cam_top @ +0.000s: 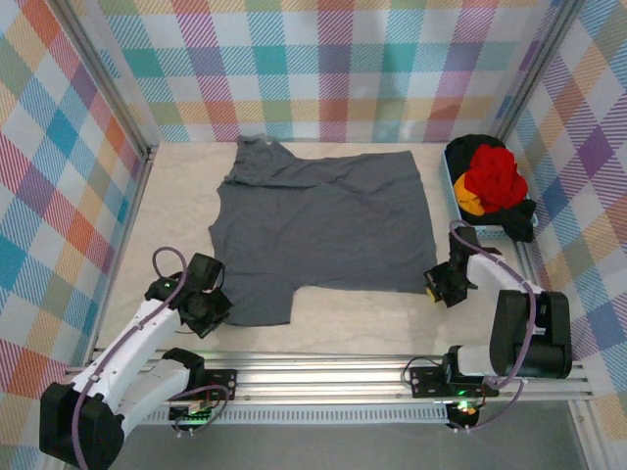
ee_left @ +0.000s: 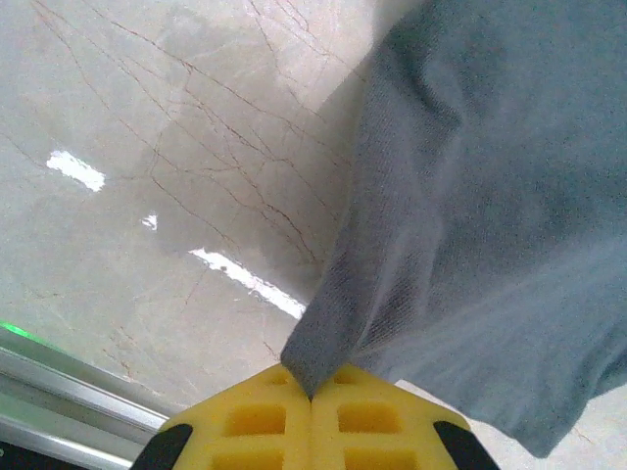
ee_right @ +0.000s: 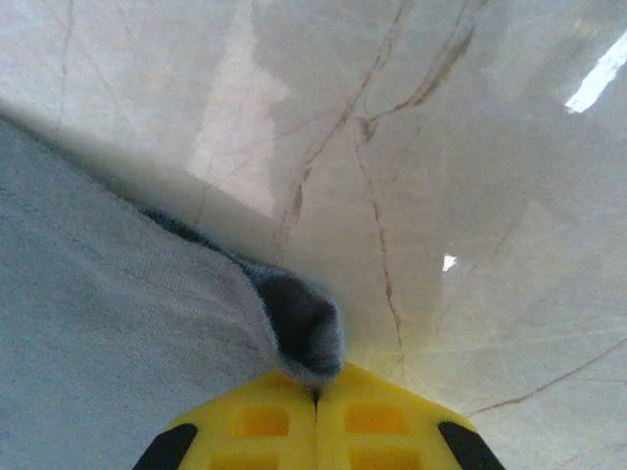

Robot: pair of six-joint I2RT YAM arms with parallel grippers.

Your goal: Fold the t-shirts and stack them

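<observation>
When working from the top external view, find the dark grey t-shirt [cam_top: 323, 230] spread flat across the middle of the table [cam_top: 362, 328], collar at the far left. Locate the left gripper [cam_top: 208, 308] at the near left corner of the cloth and the right gripper [cam_top: 441, 284] at the near right corner. Read this as one arm per corner, probably in preparation for lifting the near edge into a fold. Note the red, orange-yellow and black shirts [cam_top: 493, 181] heaped at the far right, well apart and not yet folded.

Turning to the left wrist view, confirm the fingers [ee_left: 255, 421] fully closed, pinching a tip of grey cloth between the yellow pads, fabric drawn toward the pinch.

Turning to the right wrist view, confirm the fingers [ee_right: 260, 421] likewise fully closed on a bunched corner. Keep both pinches level during any lift to avoid skewing the fold.
</observation>
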